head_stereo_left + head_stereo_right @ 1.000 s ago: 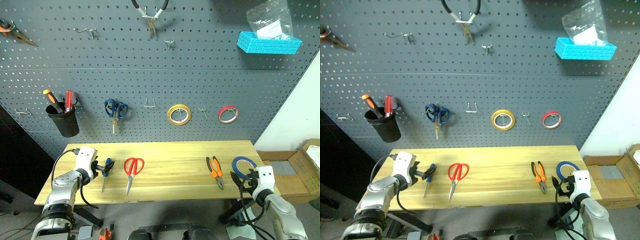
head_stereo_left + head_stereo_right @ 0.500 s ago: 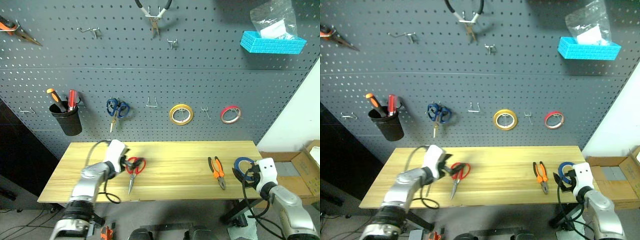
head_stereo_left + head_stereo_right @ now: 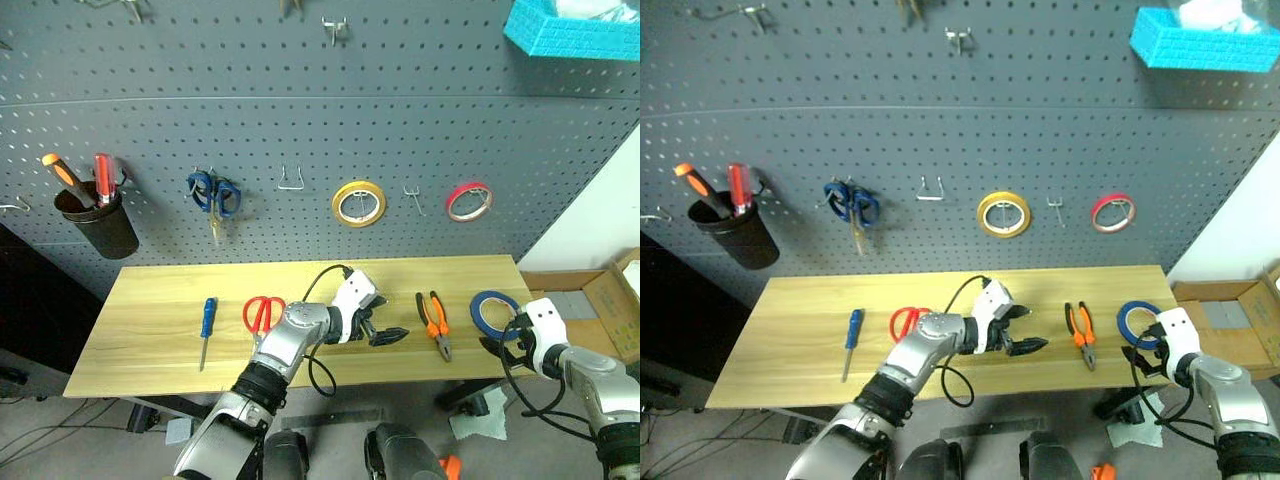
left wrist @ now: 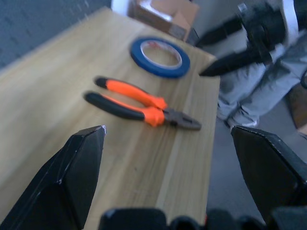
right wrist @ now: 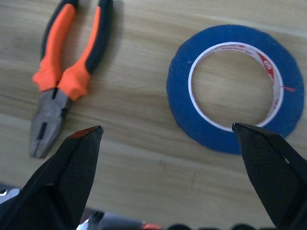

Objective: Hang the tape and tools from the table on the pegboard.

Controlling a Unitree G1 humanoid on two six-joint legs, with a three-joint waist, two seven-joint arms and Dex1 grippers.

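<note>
The blue tape (image 3: 494, 310) lies flat at the right end of the light wooden table (image 3: 150, 310), with the orange-and-black pliers (image 3: 432, 322) just to its left. The red-handled scissors (image 3: 262, 312) and the blue-handled screwdriver (image 3: 207, 325) lie left of centre. Behind the table stands the dark grey pegboard (image 3: 300, 110). My left gripper (image 3: 388, 334) hovers open and empty over the table's middle, pointing right at the pliers (image 4: 139, 103). My right gripper (image 3: 506, 338) hangs open at the table's right front corner, over the tape (image 5: 235, 86) and the pliers' jaws.
On the pegboard hang a yellow tape ring (image 3: 358, 203), a red tape ring (image 3: 469, 201), blue scissors (image 3: 211, 192) and a black cup (image 3: 97, 222) with screwdrivers. Bare hooks (image 3: 291, 182) sit between them. A cyan basket (image 3: 570, 25) hangs top right. A cardboard box (image 3: 612, 305) stands beyond the table's right end.
My left gripper has swept right across the table, from the screwdriver past the scissors to beside the pliers. The right gripper has edged toward the blue tape. The head view has tilted down.
</note>
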